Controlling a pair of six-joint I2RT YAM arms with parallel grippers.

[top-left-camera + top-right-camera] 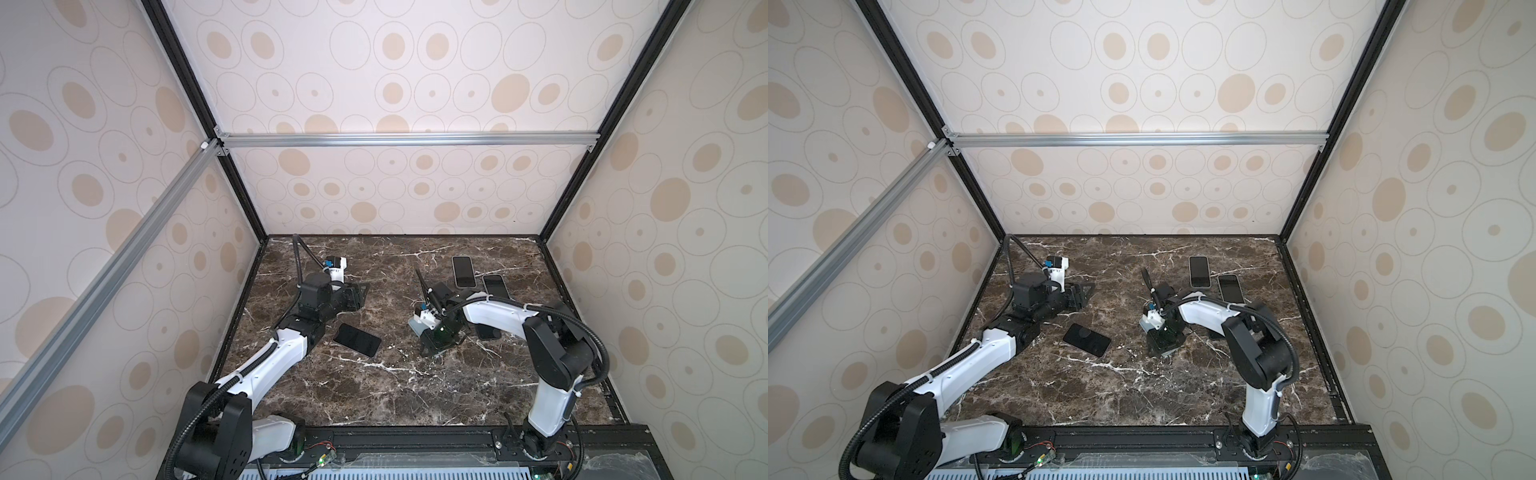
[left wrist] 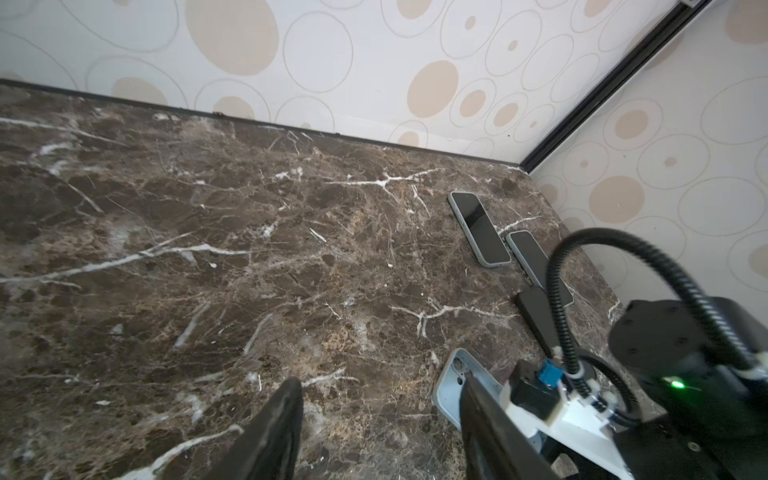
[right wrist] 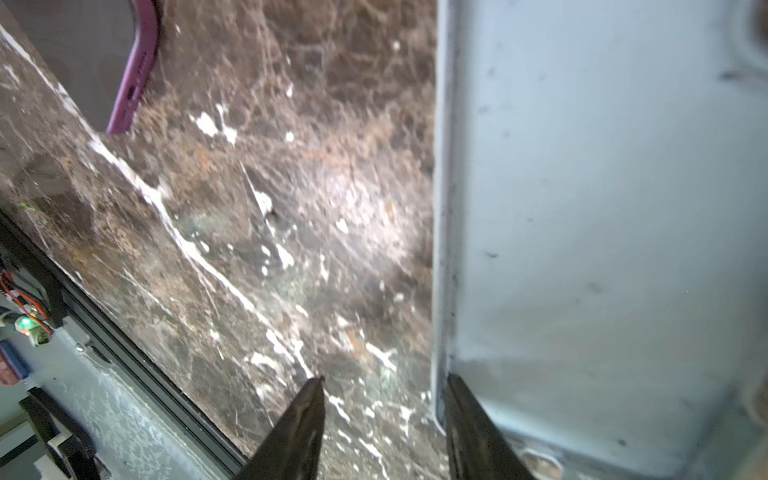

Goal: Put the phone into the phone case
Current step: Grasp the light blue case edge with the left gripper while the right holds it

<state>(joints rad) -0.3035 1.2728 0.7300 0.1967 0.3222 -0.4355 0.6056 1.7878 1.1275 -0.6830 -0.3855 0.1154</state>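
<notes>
An empty light blue phone case point(image 3: 602, 208) lies open side up on the marble table point(image 1: 395, 386); its camera-hole end point(image 2: 455, 374) shows in the left wrist view. My right gripper point(image 3: 384, 378) points down, open, with one finger inside the case and the other on the marble outside its side wall. In a top view that gripper point(image 1: 432, 351) covers most of the case. A dark phone with a purple rim point(image 1: 357, 340) lies flat near the left arm. My left gripper point(image 1: 357, 296) hovers behind it, open and empty, also seen in its wrist view point(image 2: 382, 378).
Two phones in pale cases point(image 1: 463, 271) point(image 1: 495, 286) lie screen up at the back right. A dark flat slab point(image 2: 536, 316) lies under the right forearm. Patterned walls close the table on three sides; a black rail point(image 1: 415, 436) runs along the front.
</notes>
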